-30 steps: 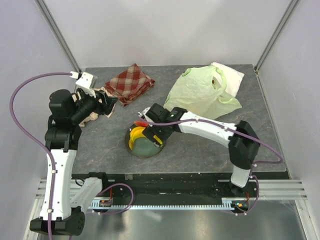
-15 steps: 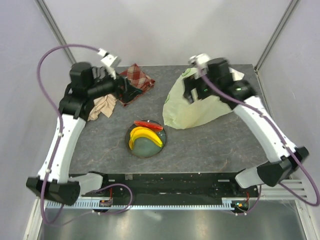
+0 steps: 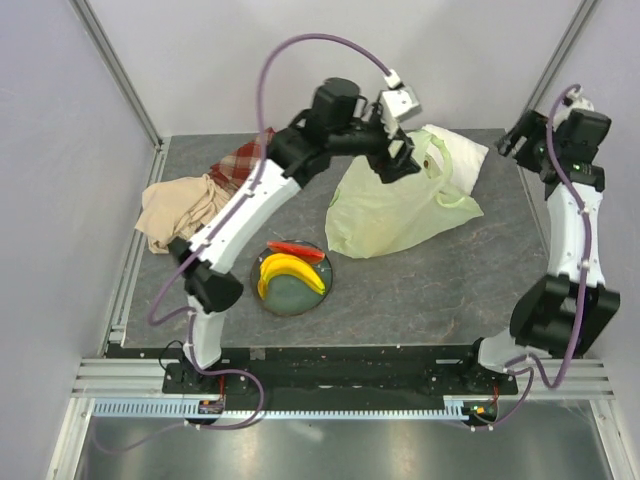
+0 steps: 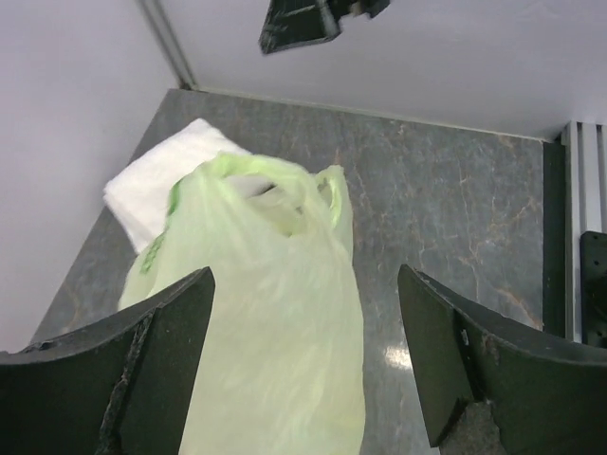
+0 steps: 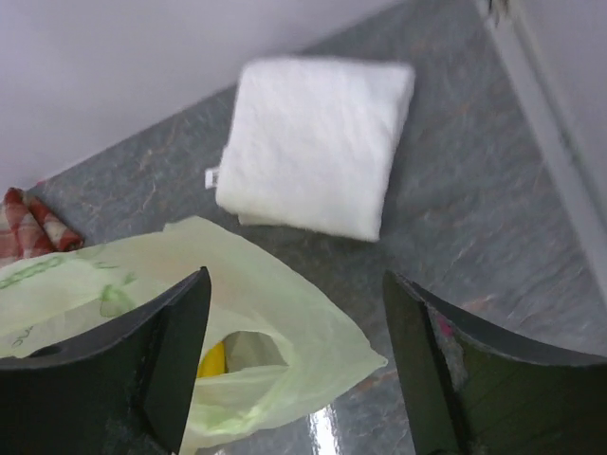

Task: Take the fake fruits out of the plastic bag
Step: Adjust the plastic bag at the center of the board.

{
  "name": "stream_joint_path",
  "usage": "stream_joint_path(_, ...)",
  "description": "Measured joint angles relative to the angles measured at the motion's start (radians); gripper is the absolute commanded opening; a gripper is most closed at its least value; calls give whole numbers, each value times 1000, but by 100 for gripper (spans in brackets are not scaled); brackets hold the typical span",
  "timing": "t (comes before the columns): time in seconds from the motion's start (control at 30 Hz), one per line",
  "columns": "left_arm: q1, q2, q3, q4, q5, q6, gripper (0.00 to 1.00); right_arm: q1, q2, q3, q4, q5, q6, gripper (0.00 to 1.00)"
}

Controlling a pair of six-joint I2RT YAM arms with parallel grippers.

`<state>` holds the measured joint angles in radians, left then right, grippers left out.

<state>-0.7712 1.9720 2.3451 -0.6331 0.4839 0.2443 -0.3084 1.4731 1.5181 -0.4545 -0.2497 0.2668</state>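
**Fingers.** The left fingers [image 4: 171, 351] are spread wide and empty. They hover over the thin translucent pale green plastic bag [image 4: 275, 313], short of its handle loops. The right fingers [image 5: 446, 370] are likewise spread and empty, held high above the far right corner of the counter [image 3: 450, 280].

**Change over the last second.** Your right arm left the round dark green plate [image 3: 290, 298], passed over the bag, and has now drawn back to the right edge. Your left arm crossed from the left side to the bag's top. I read this as one delivery finished and the next reach not yet begun.

**Bag position.** It lies at the far centre-right of the counter. Its handle end overlaps the white folded towel [image 5: 318, 147].

**Count.**
- On the plate: 2 fruits, the same as half a second ago. They are one yellow banana bunch [image 3: 290, 270] and one red watermelon slice [image 3: 297, 250].
- In the bag: 1 yellow fruit [image 5: 213, 361] shows through the mouth. You cannot tell whether more lie beneath it.
- Bags: 1. Plates: 1. Towels: 1.
- Red checked cloth [image 3: 238, 165]: 1.
- Crumpled beige cloth [image 3: 178, 210]: 1.

**Judgement.** The task is partway done, and the bag still needs emptying.
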Motion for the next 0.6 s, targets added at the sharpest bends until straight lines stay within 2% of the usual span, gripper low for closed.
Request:
stream_joint_path(0.1,-33,104,61,3,16,-8,87,-100,128,-77,40,-170,91,66)
stream_joint_path(0.2,-43,161,52,32,43,-65,87,-113,213,-147,60,-310,156,59)
stream_joint_path(0.37,-42,240,54,105,38,-156,90,-43,320,-141,91,-503,201,58)
stream_joint_path(0.6,-40,260,57,174,-25,-218,92,88,321,-125,138,-595,203,59)
